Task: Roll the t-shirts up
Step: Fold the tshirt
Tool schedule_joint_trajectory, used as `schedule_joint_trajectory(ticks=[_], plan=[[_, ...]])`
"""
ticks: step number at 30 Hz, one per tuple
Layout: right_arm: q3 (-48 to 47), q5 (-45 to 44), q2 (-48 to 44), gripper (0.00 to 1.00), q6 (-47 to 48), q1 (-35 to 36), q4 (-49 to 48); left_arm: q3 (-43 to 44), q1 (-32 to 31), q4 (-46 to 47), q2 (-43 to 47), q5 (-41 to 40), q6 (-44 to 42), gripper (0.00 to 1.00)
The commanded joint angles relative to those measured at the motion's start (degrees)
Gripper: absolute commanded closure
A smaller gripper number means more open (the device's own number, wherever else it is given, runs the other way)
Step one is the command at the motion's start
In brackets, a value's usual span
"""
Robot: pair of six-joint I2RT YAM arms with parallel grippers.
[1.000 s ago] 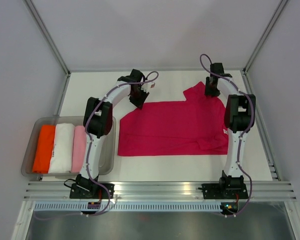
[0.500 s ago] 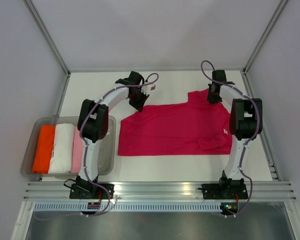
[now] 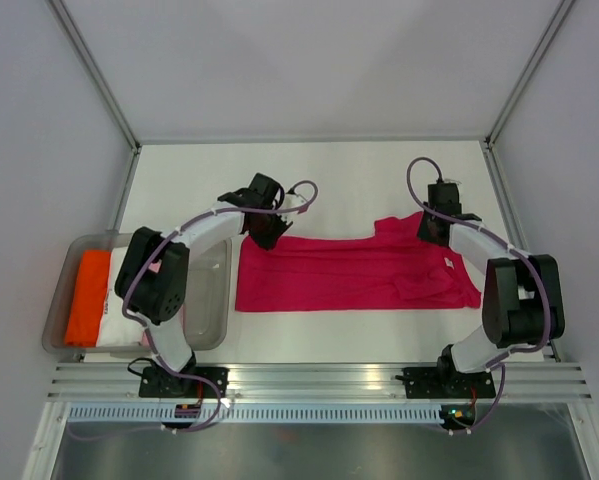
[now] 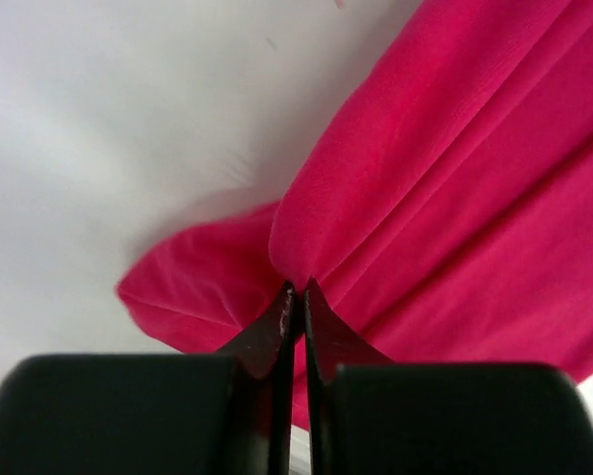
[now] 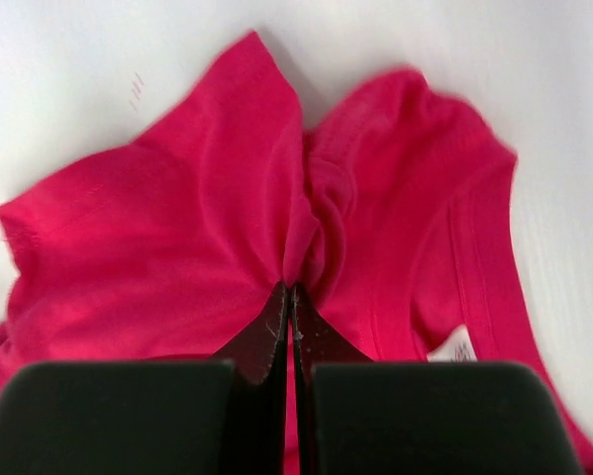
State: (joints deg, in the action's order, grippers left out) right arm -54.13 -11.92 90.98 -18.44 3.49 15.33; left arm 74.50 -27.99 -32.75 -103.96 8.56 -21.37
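Both clamped on the magenta t-shirt (image 3: 359, 275), left end effector (image 4: 294, 292), right end effector (image 5: 288, 292), white label (image 5: 452, 348) (writing unreadable)

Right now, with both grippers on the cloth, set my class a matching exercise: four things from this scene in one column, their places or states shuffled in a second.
1. magenta t-shirt
2. orange t-shirt
3. left gripper
4. right gripper

A. lying in the tray
B. shut on the magenta t-shirt's far edge, right end
C. lying on the table
D. shut on the magenta t-shirt's far left corner

Pairs: 1-C, 2-A, 3-D, 4-B
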Motion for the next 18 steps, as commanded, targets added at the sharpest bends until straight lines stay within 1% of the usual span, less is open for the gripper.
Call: schedule_joint_trajectory(ticks=[1,2,4,5,6,10,12,13,14,16,17,18], plan=[[5.3,-2.5,-4.2,1.00,-4.2,0.5,-3.9,-5.6,-1.2,0.1,4.1,-0.5,-3.9,0.88],[6.7,-2.7,-4.8,1.00,-5.1,0.5,-4.0,-6.9,-1.5,-1.2,4.8,1.7,-4.2,0.81],[7.5,-2.3,-6.0,1.00,-5.2,0.5,-4.2,-7.5,-2.0,-6.3,7.1,5.5,-6.0,0.72],[8.2,-2.1,-6.4,1.00,-5.4,0.5,-4.2,-8.1,-2.4,-8.1,7.9,8.9,-6.7,0.65],[8.5,-2.1,-7.0,1.00,-5.4,0.6,-4.3,-8.6,-2.5,-11.7,8.3,10.2,-8.6,0.64],[10.0,-2.4,-8.0,1.00,-5.4,0.5,-4.3,-10.1,-2.6,-16.3,10.6,12.2,-12.0,0.64],[10.1,-2.1,-8.3,1.00,-5.3,0.5,-4.2,-8.6,-2.5,-17.5,12.2,13.8,-12.6,0.64],[10.2,-2.1,-8.4,1.00,-5.3,0.5,-4.0,-6.2,-2.4,-17.7,12.9,14.3,-12.4,0.64],[10.3,-2.1,-8.4,1.00,-5.5,0.5,-4.2,-4.6,-2.2,-17.2,13.6,13.9,-11.9,0.62],[10.4,-1.6,-8.5,1.00,-5.5,0.5,-4.3,-0.9,-0.9,-14.9,12.9,10.6,-6.6,0.48],[10.5,-1.4,-8.5,1.00,-5.5,0.5,-4.4,3.2,-0.4,-12.9,10.4,6.4,-4.5,0.39],[10.5,-1.3,-8.4,1.00,-5.5,0.4,-4.7,5.5,0.1,-12.3,8.7,4.6,-1.0,0.36]])
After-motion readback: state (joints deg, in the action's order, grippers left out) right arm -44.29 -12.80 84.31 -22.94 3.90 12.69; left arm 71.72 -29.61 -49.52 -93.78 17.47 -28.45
